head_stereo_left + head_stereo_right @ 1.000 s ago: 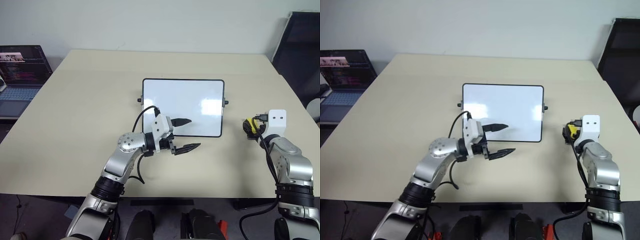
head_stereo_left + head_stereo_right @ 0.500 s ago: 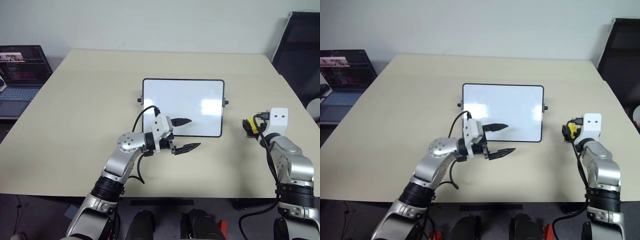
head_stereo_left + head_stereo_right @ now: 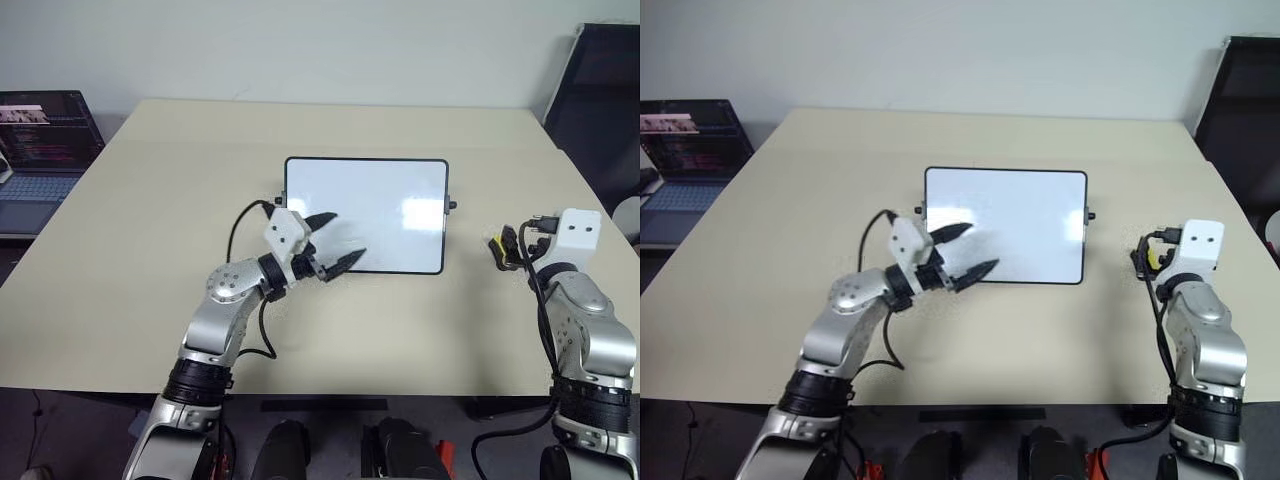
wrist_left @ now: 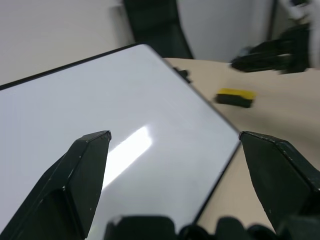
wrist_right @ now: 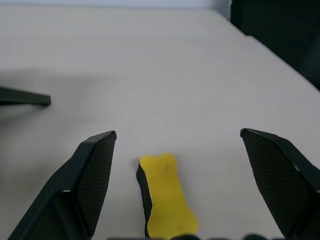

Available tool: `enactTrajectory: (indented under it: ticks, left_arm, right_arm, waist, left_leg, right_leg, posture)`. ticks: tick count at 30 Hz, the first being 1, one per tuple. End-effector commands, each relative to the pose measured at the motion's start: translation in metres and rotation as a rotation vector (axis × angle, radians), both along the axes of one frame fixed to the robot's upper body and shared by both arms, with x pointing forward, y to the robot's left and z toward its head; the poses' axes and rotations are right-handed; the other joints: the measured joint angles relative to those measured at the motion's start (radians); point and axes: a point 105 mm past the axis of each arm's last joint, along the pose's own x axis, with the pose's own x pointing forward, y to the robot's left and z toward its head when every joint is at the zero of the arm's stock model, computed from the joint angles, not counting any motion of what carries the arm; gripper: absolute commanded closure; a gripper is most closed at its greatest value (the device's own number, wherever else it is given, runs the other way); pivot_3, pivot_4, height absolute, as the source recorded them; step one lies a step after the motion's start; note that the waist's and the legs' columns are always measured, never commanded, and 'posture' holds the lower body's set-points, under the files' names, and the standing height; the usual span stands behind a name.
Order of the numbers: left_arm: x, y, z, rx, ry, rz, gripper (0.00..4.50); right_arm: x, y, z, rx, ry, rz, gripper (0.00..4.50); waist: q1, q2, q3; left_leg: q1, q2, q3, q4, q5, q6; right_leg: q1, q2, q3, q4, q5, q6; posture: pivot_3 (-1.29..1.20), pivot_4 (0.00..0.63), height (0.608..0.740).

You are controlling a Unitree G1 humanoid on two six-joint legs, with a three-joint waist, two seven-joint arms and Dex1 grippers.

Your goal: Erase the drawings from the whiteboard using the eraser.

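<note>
On the table's (image 3: 150, 200) right side, eraser (image 5: 165, 192) lies flat, released; whiteboard (image 3: 390, 200) surface looks clean, no drawings visible.

Erasing looks done, as far as the board shows; what's left is likely just retracting the arms. Right gripper (image 5: 177, 165) hovers above the eraser, jaws wide apart, holding nothing, eraser between them but below. Left gripper (image 3: 335, 245) sits over the board's near-left corner, pointing across it, jaws spread, empty.
</note>
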Motion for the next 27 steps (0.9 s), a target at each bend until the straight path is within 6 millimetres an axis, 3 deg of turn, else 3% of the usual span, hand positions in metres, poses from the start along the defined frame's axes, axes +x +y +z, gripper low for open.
enactTrajectory:
  ticks: [1,8,17,20,27]
  left_arm:
    - [0.005,0.025,0.016,-0.03,-0.071,0.16,0.0]
    - [0.005,0.08,0.008,-0.023,-0.093,0.463,0.0]
    - [-0.021,0.163,-0.012,-0.033,-0.111,0.927,0.0]
    - [-0.024,0.163,-0.015,-0.013,-0.103,0.951,0.0]
    - [-0.017,0.133,-0.017,-0.017,-0.078,0.846,0.0]
  right_arm:
    - [-0.011,-0.007,0.026,-0.036,-0.12,-0.059,0.16]
    - [-0.027,-0.009,0.023,-0.073,-0.165,-0.067,0.16]
    - [-0.054,-0.003,-0.015,0.011,-0.12,-0.133,0.16]
    - [-0.062,-0.006,-0.022,0.021,-0.099,-0.153,0.16]
    - [-0.083,-0.007,-0.027,-0.005,-0.048,-0.157,0.16]
  waist:
    - [0.0,0.0,0.0]
    - [0.0,0.0,0.0]
    - [0.001,0.0,-0.001]
    - [0.001,0.0,-0.001]
    - [0.005,-0.001,-0.002]
  left_leg:
    - [0.0,0.0,0.0,0.0,0.0,0.0]
    - [0.0,0.0,0.0,0.0,0.0,0.0]
    - [0.001,0.001,-0.001,0.0,0.0,0.0]
    - [0.001,0.0,-0.001,0.0,0.0,0.0]
    - [0.002,0.0,0.0,0.0,0.0,0.0]
  right_leg:
    - [0.0,0.0,0.0,0.0,0.0,0.0]
    - [0.0,0.0,0.0,0.0,0.0,0.0]
    - [0.0,-0.001,0.001,0.0,0.0,0.0]
    - [0.001,-0.001,0.001,0.0,0.0,0.0]
    - [0.001,-0.001,0.001,0.0,0.0,0.0]
  posture:
    - [0.0,0.15,0.74]
    - [0.0,0.15,0.74]
    - [0.0,0.15,0.74]
    - [0.0,0.15,0.74]
    - [0.0,0.15,0.74]
